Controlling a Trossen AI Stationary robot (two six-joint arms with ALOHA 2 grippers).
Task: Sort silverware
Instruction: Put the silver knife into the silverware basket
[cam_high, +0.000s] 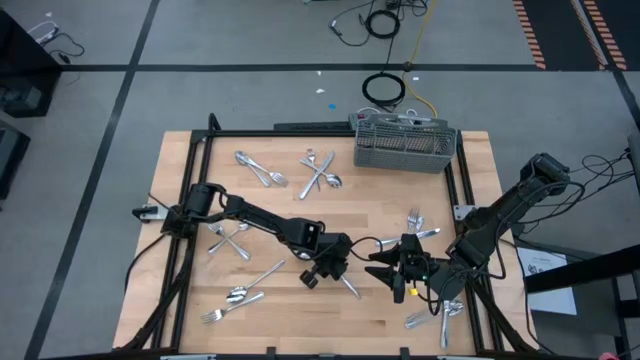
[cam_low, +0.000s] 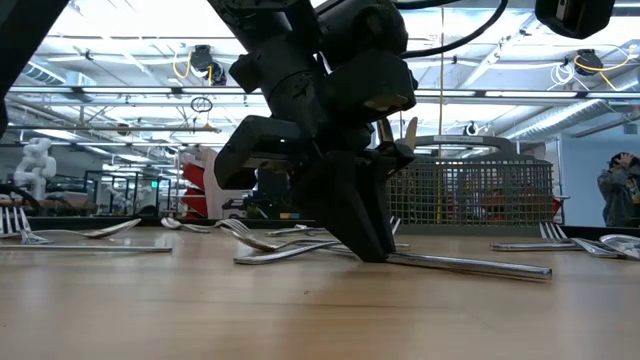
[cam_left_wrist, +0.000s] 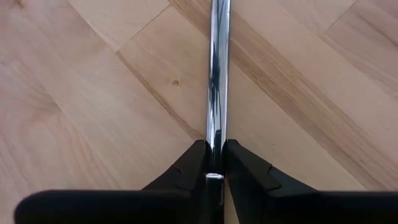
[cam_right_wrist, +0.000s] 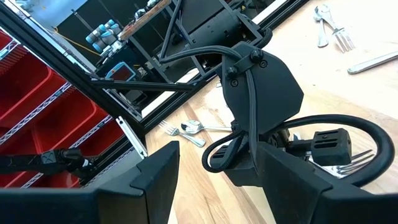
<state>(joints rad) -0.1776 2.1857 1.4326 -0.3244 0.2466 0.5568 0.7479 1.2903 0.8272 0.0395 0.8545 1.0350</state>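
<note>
Knife (cam_left_wrist: 217, 68) handle between left pincer (cam_left_wrist: 213, 163) fingers, wrist view only.

Light wooden desk (cam_high: 300, 310) with a black frame around it. Grey mesh caddy (cam_high: 404, 146) at the far edge of the desk. Coiled black cable (cam_high: 385, 90) on the grey floor behind. Red bins (cam_right_wrist: 37, 99) on a shelf.

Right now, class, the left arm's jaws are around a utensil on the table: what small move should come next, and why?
Probably lift it straight up. The left gripper pinches a slim silver handle that lies flat on the table, and the caddy stands at the far edge. The right gripper waits open close by.
</note>
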